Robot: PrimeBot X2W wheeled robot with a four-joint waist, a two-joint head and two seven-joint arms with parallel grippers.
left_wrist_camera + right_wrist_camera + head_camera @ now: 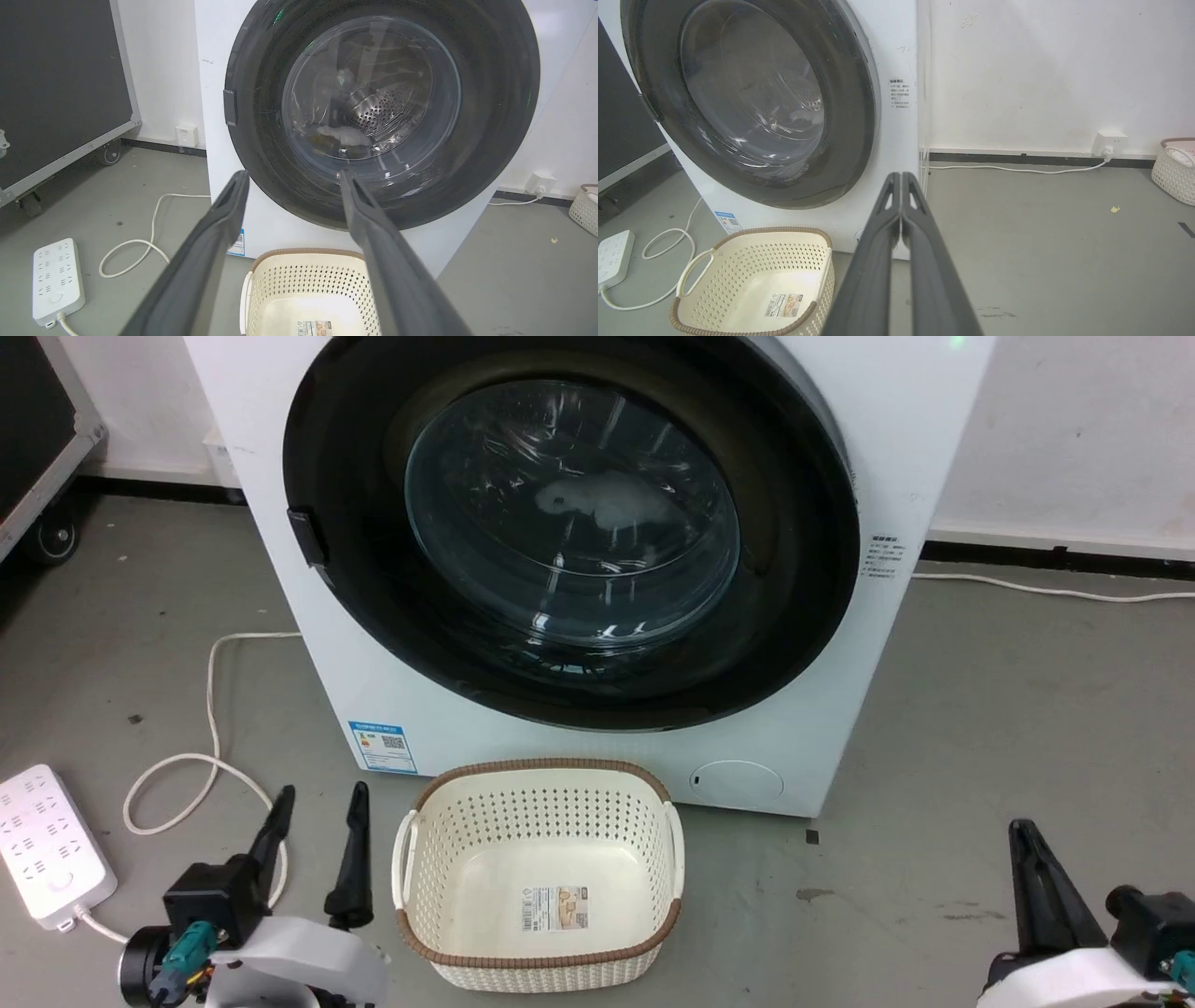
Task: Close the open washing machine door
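The washing machine (920,439) is a white box in front of me. Its door (803,569), a wide black rim around a clear glass bowl, stands slightly open, with the latch tab on its left edge. Through the glass a pale item shows in the steel drum. My left gripper (320,793) hovers low at the lower left, open and holding nothing, well short of the door (490,116). My right gripper (1024,831) sits at the lower right, its fingers (896,219) pressed together on nothing, pointing past the machine's right corner (896,56).
A cream perforated basket (541,877) stands on the grey floor right before the machine, between my arms. A white power strip (47,845) and its looped cable (210,709) lie at the left. A black wheeled case (60,84) stands far left. Another basket (1174,168) sits by the right wall.
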